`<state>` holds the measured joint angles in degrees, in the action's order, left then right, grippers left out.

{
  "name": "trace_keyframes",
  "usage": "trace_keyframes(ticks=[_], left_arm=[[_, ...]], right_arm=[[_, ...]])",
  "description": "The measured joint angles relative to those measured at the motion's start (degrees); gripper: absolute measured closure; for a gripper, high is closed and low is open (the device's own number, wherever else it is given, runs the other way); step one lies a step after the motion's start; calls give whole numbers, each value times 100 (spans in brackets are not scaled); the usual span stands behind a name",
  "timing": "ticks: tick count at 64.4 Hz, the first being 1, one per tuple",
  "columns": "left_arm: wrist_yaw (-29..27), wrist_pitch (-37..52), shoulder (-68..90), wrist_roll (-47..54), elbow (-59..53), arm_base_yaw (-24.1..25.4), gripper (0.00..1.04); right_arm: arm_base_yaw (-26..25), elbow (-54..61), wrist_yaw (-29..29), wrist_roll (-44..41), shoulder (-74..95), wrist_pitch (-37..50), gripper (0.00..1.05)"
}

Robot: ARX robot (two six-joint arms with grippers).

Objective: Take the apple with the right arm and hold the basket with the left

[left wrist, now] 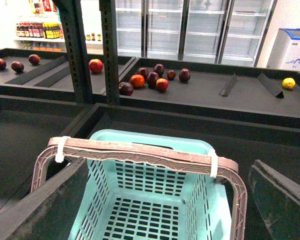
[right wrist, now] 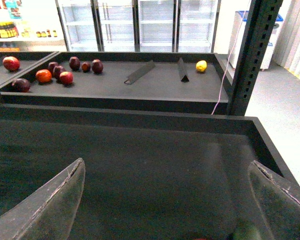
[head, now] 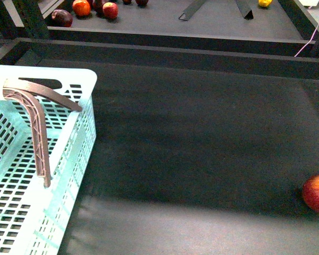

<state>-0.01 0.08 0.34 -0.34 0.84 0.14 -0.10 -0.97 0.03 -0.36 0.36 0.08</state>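
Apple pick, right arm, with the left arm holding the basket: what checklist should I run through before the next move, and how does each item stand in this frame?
1. Apple located: ok. It lies on the mat at the front view's right edge, partly cut off.
2. Apple clear of neighbours: ok. Nothing touches its visible part.
3. Right end effector open and empty: ok.
4. Right end effector lined up on the apple: cannot tell. The apple is not clearly seen in the right wrist view.
5. Left end effector holding the basket: not ok. Its jaws stand wide apart and the handle is ungripped.
6. Basket upright: ok.
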Motion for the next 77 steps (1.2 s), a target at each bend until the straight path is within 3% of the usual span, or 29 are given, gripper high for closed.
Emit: trace_keyframes(ticks=[42,44,48,51,55,64,77], left_arm=[[22,-11,7,-4,2,2,7],[323,-313,118,-393,103,81,7],[1357,-1163,946,-2142,538,527,7],[1858,-730,1563,-3694,704,890,7],[2256,140,2533,-4892,953,1191,7],[2455,1655,4548,-5821,1298,1342,7],[1886,2898,6981,-6588,1843,962,7]], right_arm=[[0,0,0,0,0,0,9],[0,0,0,0,0,2,9],[0,0,-4,0,-2,2,9],[0,0,-2,0,-2,2,9],[0,0,-2,0,-4,0,9],[0,0,-2,0,-4,0,9],[0,0,-2,0,-4,0,9]])
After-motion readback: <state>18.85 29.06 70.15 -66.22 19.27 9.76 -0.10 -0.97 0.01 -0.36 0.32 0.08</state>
